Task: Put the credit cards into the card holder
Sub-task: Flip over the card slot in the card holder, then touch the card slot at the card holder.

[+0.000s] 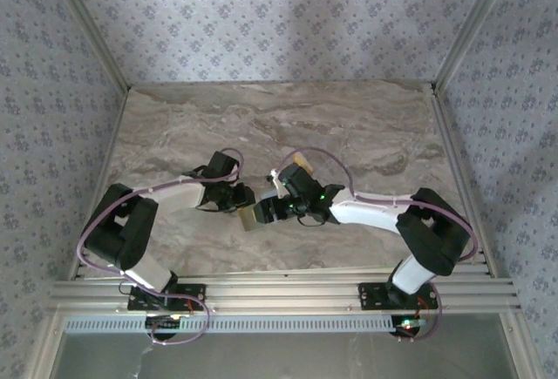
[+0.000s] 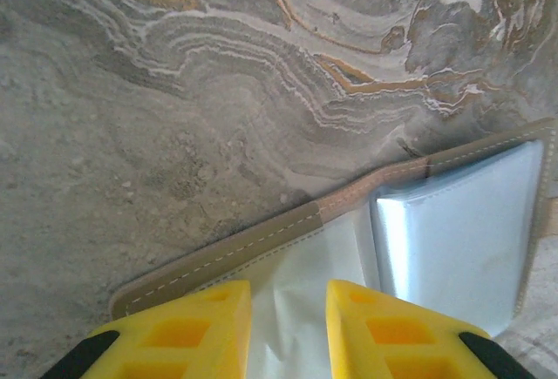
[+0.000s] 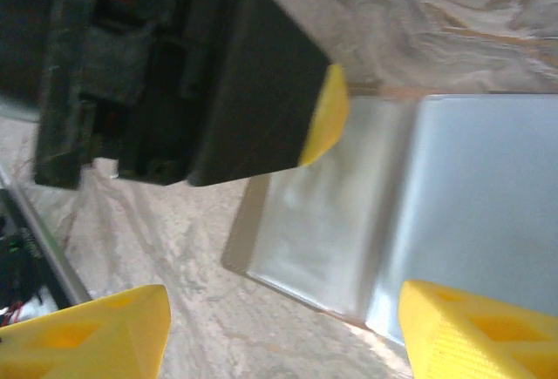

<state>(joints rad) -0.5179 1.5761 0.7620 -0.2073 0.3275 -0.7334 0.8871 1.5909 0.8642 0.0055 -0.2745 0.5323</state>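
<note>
Card holder (image 2: 453, 222) is lying open on the marble table (image 1: 366, 126), near the front edge and midway between the two arms, clear sleeves facing up and the tan stitched border showing along its far side. Left gripper (image 2: 288, 327) is hovering low over the holder's left half; its jaws are standing narrowly apart, with crinkled sleeve film showing in the gap. Can't tell whether the yellow fingertips (image 2: 187, 331) are actually touching the film. Right gripper (image 3: 283, 340) is coming in from the opposite side, jaws spread wide with nothing between them, and is looking down on the holder's sleeves and its near edge. In the right wrist view, one black left finger with a yellow tip is sitting just above the holder's far left corner. From the top view, both grippers are crowding over the holder, almost touching each other. A small tan-yellow card (image 1: 303, 163) is lying on the table just beyond the right wrist, apart from the holder.
</note>
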